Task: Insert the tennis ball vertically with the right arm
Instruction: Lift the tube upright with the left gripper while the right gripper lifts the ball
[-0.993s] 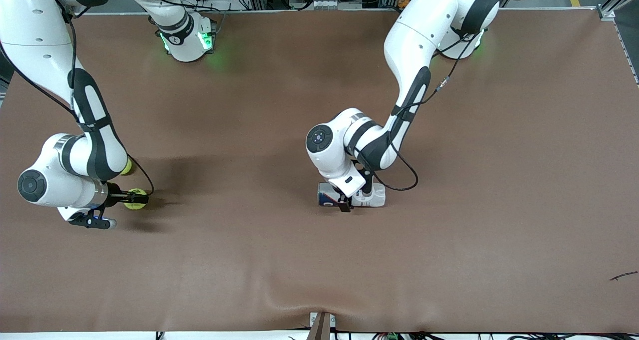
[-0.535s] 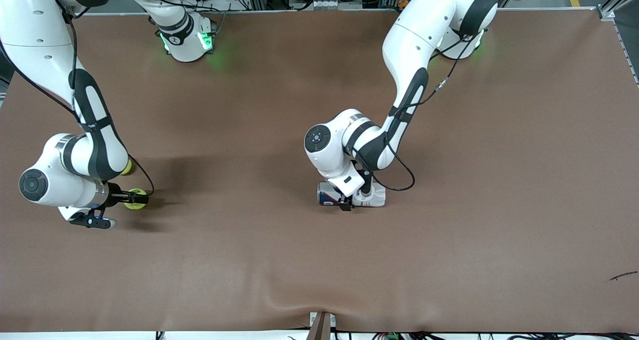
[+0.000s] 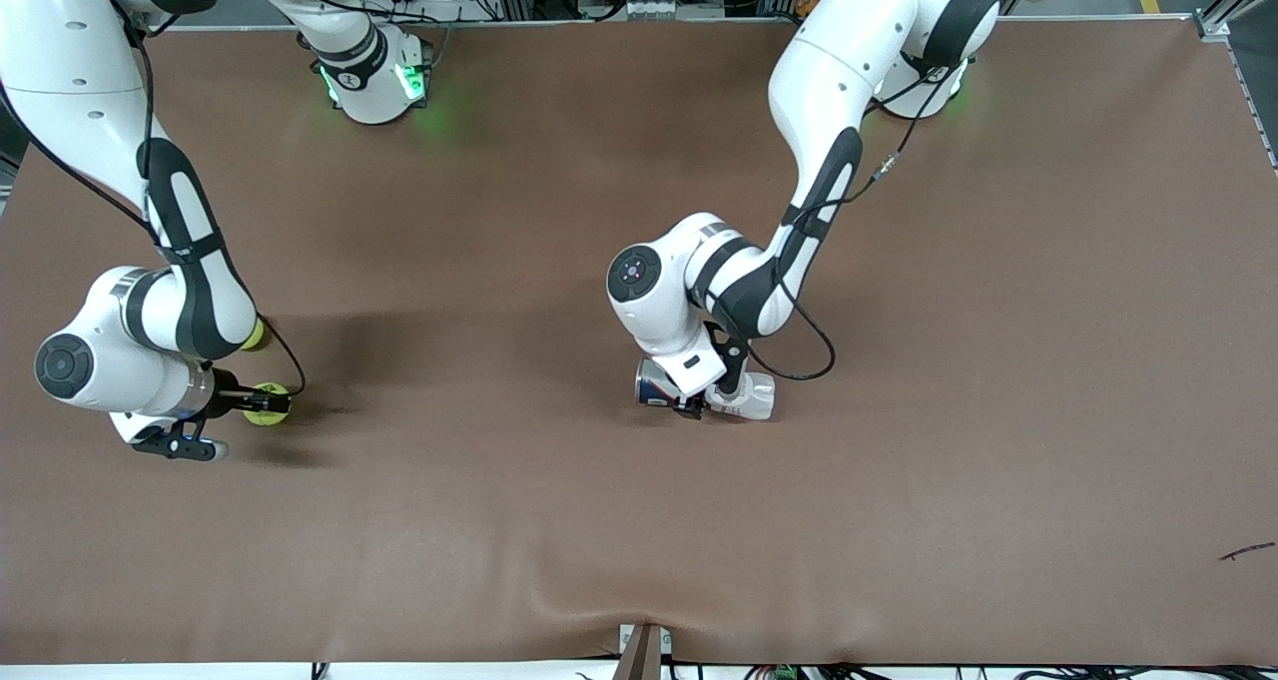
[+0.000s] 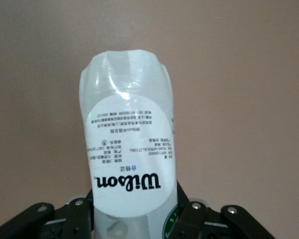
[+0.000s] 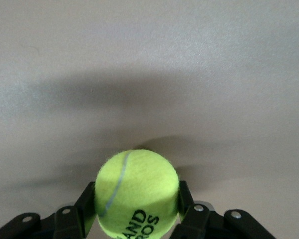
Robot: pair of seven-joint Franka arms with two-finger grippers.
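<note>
My right gripper (image 3: 262, 403) is shut on a yellow-green tennis ball (image 3: 270, 404), low over the table at the right arm's end. The right wrist view shows the ball (image 5: 137, 191) between the black fingers (image 5: 84, 206) of the gripper (image 5: 137, 211). My left gripper (image 3: 699, 402) is shut on a clear tennis ball can (image 3: 747, 396) with a white Wilson label, held lying sideways low over the table's middle. The left wrist view shows the can (image 4: 129, 144) pointing away from the gripper (image 4: 134, 219).
A second yellow-green ball (image 3: 256, 336) peeks out from under the right arm's forearm, on the brown table mat (image 3: 998, 360). A small dark scrap (image 3: 1246, 552) lies far out on the left arm's side, close to the front edge.
My right gripper with the ball has shifted slightly toward the right arm's end. My left wrist has shifted a little and the can's clear end has turned slightly.
</note>
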